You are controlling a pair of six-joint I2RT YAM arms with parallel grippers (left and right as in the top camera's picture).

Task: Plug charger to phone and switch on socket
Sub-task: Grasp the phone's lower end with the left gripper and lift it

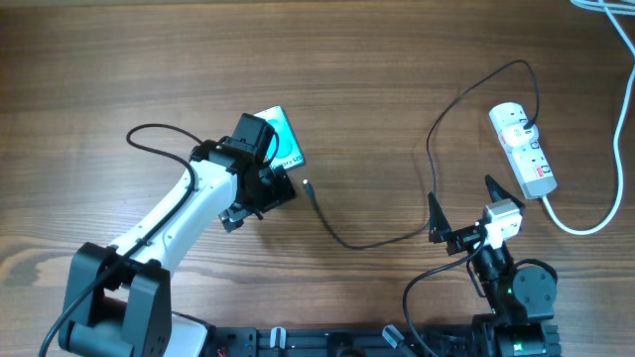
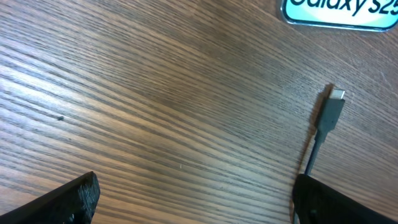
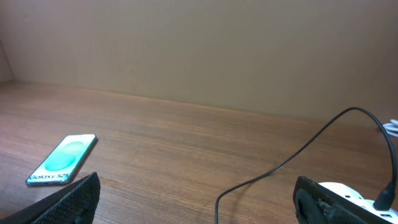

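Observation:
The phone lies flat with its teal screen up, partly under my left wrist. Its lower edge shows in the left wrist view, and it also shows in the right wrist view. The charger's connector tip lies on the table just right of my left gripper. In the left wrist view the tip lies just beyond the right finger. The black cable loops to a plug in the socket. My left gripper is open and empty. My right gripper is open and empty, below and left of the socket.
The socket's thick white cord curves off along the right edge of the wooden table. A plain wall stands behind the table in the right wrist view. The cable runs past my right fingers.

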